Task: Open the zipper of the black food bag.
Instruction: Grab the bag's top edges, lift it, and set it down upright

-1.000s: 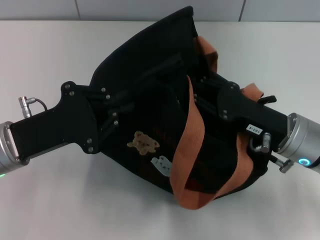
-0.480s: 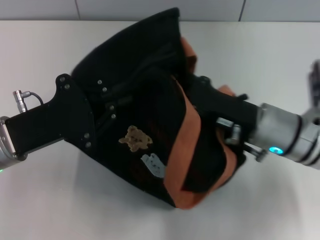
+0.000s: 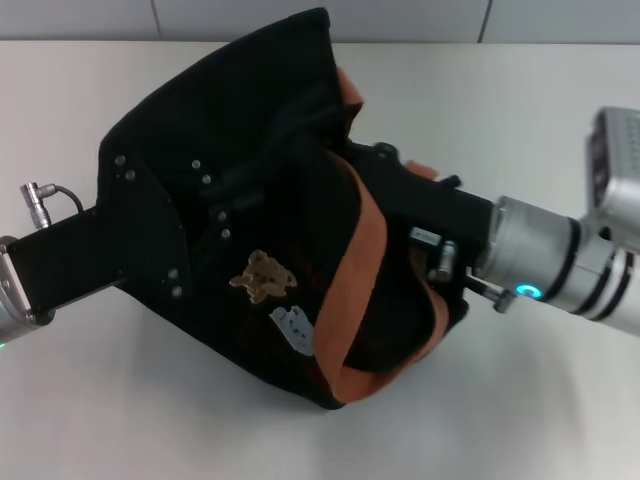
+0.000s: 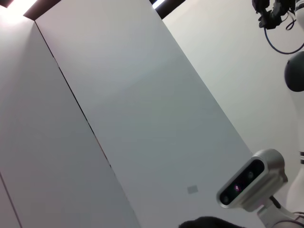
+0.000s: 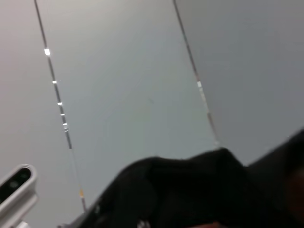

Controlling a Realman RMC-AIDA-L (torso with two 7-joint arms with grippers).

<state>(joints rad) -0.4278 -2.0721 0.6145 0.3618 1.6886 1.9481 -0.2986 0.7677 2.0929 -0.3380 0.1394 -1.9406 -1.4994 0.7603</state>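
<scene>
Black food bag (image 3: 250, 190) lies tilted on the white bench (image 3: 120, 400), between both arms. An orange-brown handle (image 3: 350, 290) loops over its near side; bear patch (image 3: 260, 277) and pale grey patch (image 3: 295, 328) face up. Left claw (image 3: 215, 215) reaches in from the left, forearm low and near level, its black body pressed against the bag's side; grip state cannot be told. Right claw (image 3: 375, 185) comes in from the right, wrist angled toward the bag top, tips buried in fabric; grip cannot be told. Zipper not discernible.
</scene>
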